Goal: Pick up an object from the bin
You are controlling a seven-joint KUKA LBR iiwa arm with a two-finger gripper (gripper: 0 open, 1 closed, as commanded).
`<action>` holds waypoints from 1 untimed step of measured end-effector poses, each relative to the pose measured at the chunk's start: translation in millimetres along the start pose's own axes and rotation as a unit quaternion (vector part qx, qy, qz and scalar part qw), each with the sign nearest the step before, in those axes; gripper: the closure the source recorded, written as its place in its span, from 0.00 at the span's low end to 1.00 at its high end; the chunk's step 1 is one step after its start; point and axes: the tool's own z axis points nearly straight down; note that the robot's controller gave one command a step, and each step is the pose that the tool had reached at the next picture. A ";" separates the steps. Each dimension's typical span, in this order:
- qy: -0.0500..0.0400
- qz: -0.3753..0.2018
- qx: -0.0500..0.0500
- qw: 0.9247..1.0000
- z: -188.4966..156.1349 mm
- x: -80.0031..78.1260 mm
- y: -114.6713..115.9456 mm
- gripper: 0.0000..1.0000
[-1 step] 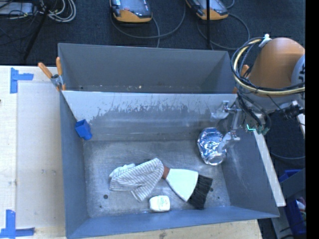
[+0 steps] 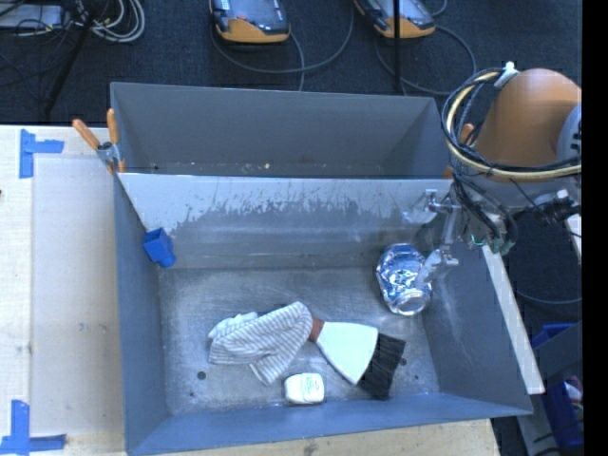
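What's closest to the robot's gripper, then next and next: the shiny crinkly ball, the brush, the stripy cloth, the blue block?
1. Shiny crinkly ball, right beside the gripper.
2. Brush, front middle.
3. Stripy cloth, front left.
4. Blue block, far left wall.

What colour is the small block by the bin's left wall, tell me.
Blue; the block shows plainly in the camera view.

Grey metal bin (image 2: pixel 285 160). On its floor: blue block (image 2: pixel 159 247), left of frame; striped grey cloth (image 2: pixel 261 340), white brush with black bristles (image 2: pixel 359 351) and small white oval (image 2: pixel 304 388), lower centre; crumpled silvery lump (image 2: pixel 404 278), right.
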 end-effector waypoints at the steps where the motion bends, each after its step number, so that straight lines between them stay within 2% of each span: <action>1: 0.002 -0.121 -0.001 0.993 100.4 2.2 5.8 1.00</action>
